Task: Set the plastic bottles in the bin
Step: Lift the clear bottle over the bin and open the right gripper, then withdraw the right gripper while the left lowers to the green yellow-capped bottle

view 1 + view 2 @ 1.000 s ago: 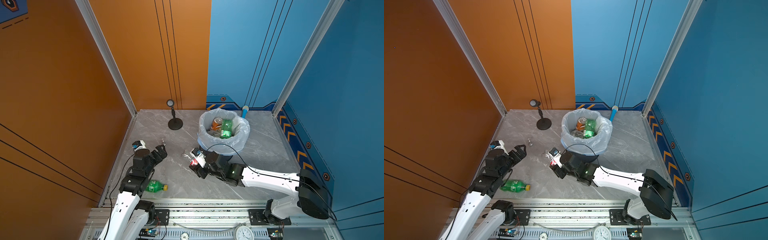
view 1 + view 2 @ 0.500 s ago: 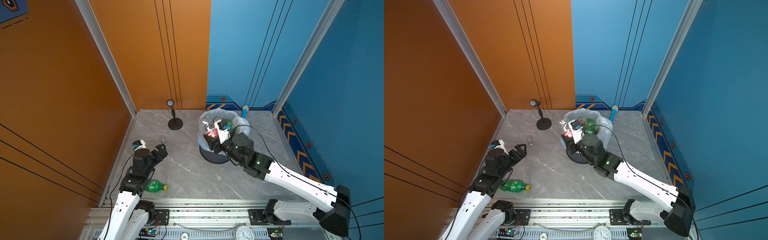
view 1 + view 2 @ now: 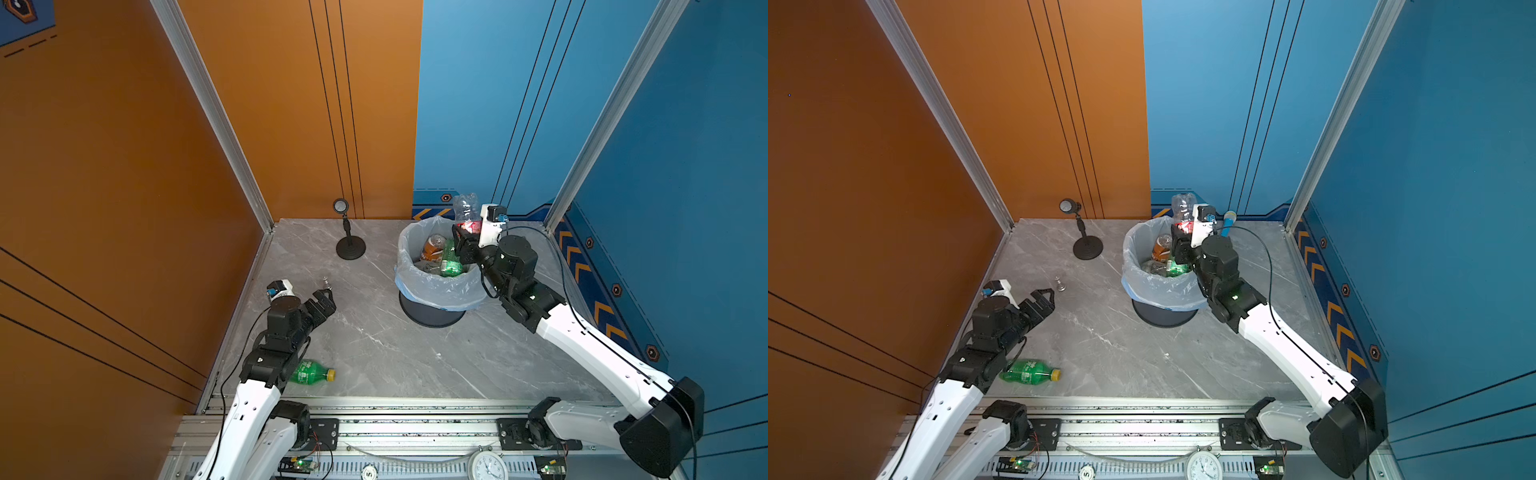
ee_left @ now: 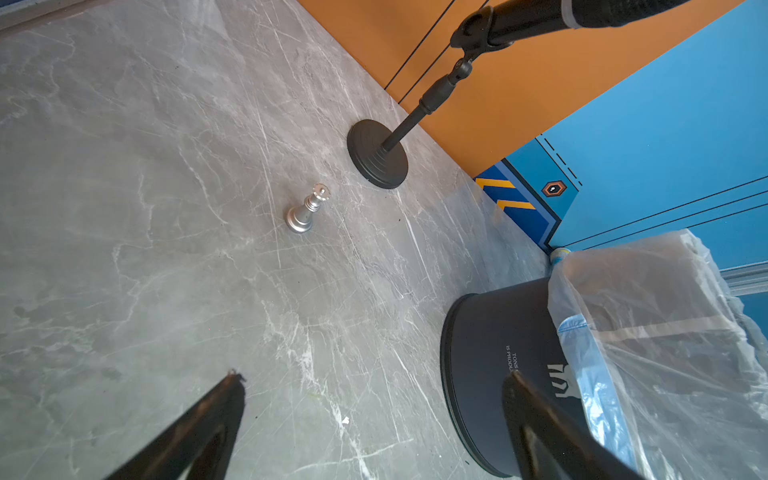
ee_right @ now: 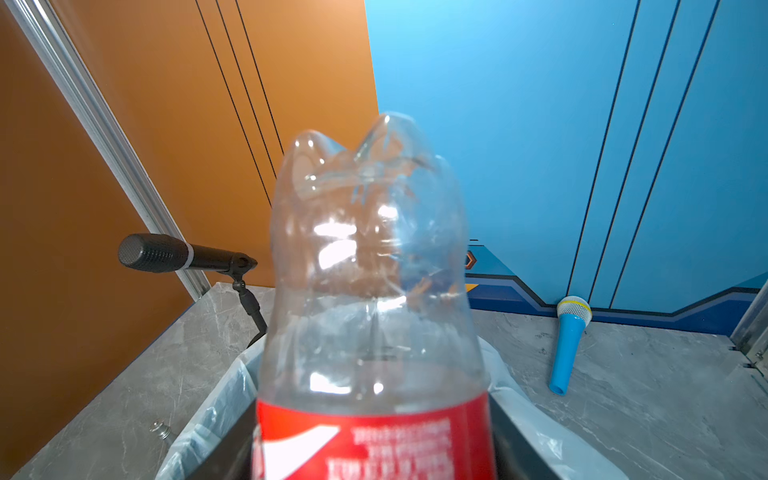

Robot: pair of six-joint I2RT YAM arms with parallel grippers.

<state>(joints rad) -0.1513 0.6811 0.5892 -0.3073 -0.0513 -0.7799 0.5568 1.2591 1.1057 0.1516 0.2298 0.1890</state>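
Since a second ago the right hand (image 3: 466, 233) has swung up from the table (image 3: 374, 340) in front of the bin (image 3: 432, 286) and now hangs over the bin's far rim. The left arm has not moved. The right hand is clamped on the clear bottle (image 3: 465, 208) at its red label. The bottle's lobed base points up and away from the fingers, as the right wrist view shows (image 5: 370, 270). Directly below this hand, inside the white-lined bin, lie an amber bottle (image 3: 432, 247) and a green bottle (image 3: 451, 262). A blue microphone (image 3: 1228, 222) leans against the wall just beyond the hand.

The left hand (image 3: 325, 296) hovers above the table with its jaws spread wide and nothing between them. A small silver figurine (image 3: 327, 283) stands just past its fingertips, and a black microphone stand (image 3: 350, 249) is farther ahead. Well behind the hand, beside its arm near the table's front edge, a yellow-capped green bottle (image 3: 309, 371) lies on its side.
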